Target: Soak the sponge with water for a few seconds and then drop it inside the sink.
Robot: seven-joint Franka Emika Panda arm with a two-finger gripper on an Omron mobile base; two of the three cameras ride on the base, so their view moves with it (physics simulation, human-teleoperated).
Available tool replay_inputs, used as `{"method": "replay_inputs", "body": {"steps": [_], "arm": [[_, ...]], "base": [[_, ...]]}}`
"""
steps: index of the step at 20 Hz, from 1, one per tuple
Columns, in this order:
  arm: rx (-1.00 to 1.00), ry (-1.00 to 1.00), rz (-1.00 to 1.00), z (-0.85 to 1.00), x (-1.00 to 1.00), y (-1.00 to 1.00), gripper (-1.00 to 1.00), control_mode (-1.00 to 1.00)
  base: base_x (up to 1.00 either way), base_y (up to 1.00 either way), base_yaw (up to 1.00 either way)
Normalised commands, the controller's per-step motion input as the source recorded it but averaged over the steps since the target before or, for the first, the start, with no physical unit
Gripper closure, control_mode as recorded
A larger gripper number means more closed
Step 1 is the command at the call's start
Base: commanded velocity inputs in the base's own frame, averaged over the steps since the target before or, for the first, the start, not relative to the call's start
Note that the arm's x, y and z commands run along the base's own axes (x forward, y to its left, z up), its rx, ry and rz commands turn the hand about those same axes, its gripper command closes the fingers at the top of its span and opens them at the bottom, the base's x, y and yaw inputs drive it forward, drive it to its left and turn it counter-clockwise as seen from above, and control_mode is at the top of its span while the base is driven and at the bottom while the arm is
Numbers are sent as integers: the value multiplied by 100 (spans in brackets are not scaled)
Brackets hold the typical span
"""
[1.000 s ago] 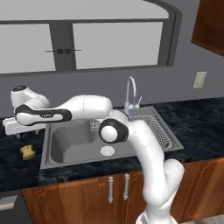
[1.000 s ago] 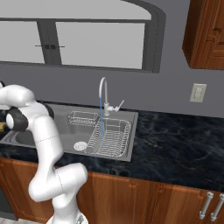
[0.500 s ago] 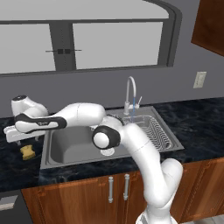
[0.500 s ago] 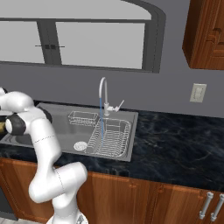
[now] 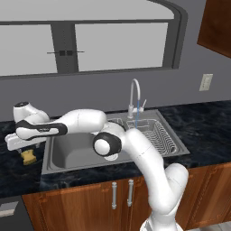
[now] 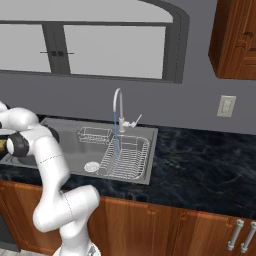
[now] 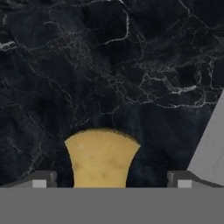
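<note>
Your pincer [image 7: 109,183] has swung out past the sink [image 5: 67,155] and dropped over the sponge [image 7: 102,158] on the worktop [image 7: 109,65]. Its jaws stand wide apart with the sponge still below them, so you must go lower before you close; soaking hasn't begun.

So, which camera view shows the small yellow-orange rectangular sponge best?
The hand view: the small yellow-orange rectangular sponge lies large on the black marbled countertop, beneath the fingertips. The left base view shows it small, under the hand. In the right base view I cannot make it out.
</note>
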Motion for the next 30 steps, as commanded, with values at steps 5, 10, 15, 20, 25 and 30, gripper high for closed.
{"method": "replay_inputs", "body": {"steps": [5,10,15,20,25,30], "arm": [[0,0,8,0,-14,3,-100,-100],[0,0,3,-1,-31,0,-100,-100],[0,-1,0,-38,0,0,-100,-100],[0,-1,0,-42,1,0,-100,-100],[0,0,0,-32,0,0,-100,-100],[0,0,0,0,0,0,-100,-100]], "base": [[0,0,0],[0,0,0],[0,0,0],[0,0,0],[0,0,0],[0,0,0]]}}
